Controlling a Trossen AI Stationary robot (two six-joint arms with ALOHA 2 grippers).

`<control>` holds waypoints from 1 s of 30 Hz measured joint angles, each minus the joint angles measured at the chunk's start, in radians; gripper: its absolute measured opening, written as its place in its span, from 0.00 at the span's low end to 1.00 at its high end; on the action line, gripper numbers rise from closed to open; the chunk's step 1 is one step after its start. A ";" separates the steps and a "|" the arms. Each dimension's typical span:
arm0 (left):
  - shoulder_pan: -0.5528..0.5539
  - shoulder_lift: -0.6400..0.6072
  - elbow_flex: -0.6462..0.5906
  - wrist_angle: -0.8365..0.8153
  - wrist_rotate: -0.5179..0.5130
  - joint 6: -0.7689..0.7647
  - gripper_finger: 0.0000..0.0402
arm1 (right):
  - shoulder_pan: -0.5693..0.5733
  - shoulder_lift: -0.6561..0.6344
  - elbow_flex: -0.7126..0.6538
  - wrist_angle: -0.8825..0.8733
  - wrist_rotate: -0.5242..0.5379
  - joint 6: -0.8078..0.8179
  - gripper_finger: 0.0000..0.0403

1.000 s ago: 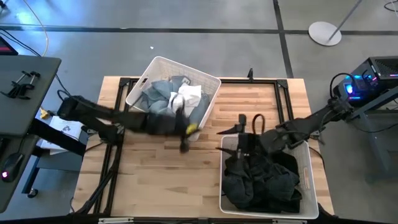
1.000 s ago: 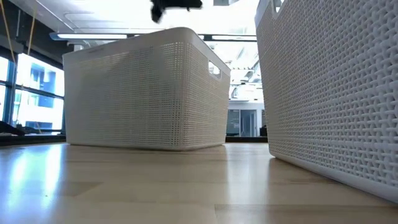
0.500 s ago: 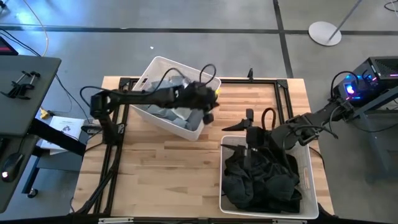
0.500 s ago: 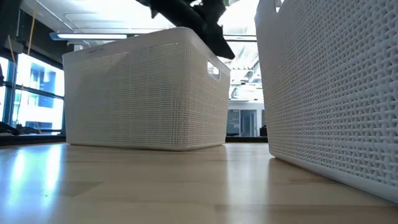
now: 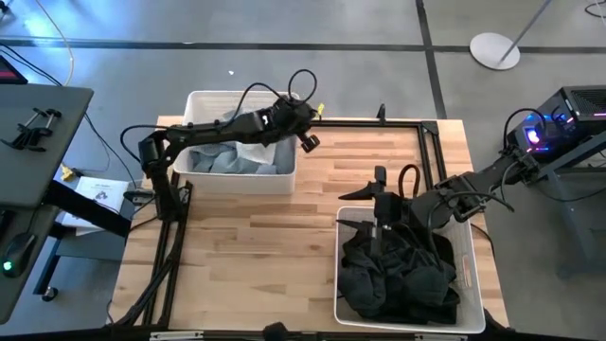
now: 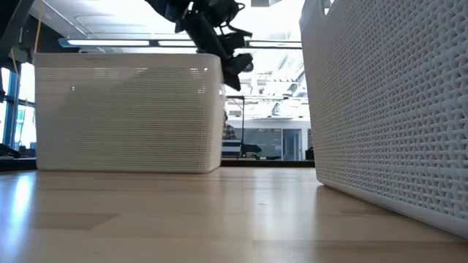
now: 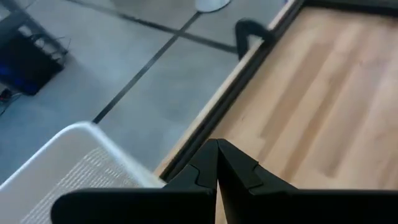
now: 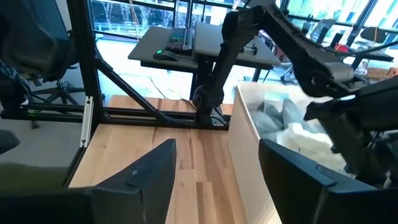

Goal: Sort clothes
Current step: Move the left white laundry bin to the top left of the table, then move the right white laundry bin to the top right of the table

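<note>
A white basket (image 5: pixel 239 182) at the table's far left holds pale blue-grey (image 5: pixel 220 157) and white (image 5: pixel 258 152) clothes. My left gripper (image 5: pixel 315 114) is shut and holds nothing, at that basket's far right corner, pointing along the table's far edge; in the left wrist view (image 7: pixel 217 149) its tips meet beside the basket's rim (image 7: pixel 74 163). A second white basket (image 5: pixel 466 275) at the near right holds black and charcoal clothes (image 5: pixel 398 270). My right gripper (image 5: pixel 379 201) hangs open and empty over that basket's far left part; the right wrist view (image 8: pixel 214 168) shows its fingers apart. My left gripper stands shut at the far right corner of the left basket's rim (image 7: pixel 146 180). Its own fingers hide part of that rim, and I cannot tell whether they touch it.
A black frame runs along the table's far edge, with a post (image 5: pixel 381 115) on it. Bare wood (image 5: pixel 256 256) lies between and in front of the baskets. In the low view the left basket (image 6: pixel 124 109) and the right basket's wall (image 6: pixel 387 109) stand with a gap between them.
My left arm has swung from the left basket's near side up over it to its far right corner. The basket, which stood askew, has turned square to the table and slid toward the left edge. My right gripper has shifted slightly toward the right.
</note>
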 joint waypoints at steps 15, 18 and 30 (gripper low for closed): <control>-0.099 -0.233 -0.003 -0.137 -0.063 0.075 0.00 | -0.008 0.016 -0.001 -0.104 -0.269 0.081 0.55; -0.156 -0.320 -0.004 -0.228 -0.084 0.070 0.00 | 0.019 0.053 -0.001 -0.098 -0.294 0.022 0.55; -0.568 -0.615 -0.188 -0.404 -0.308 -0.152 0.00 | 0.251 0.313 0.290 -0.423 -0.517 0.673 0.36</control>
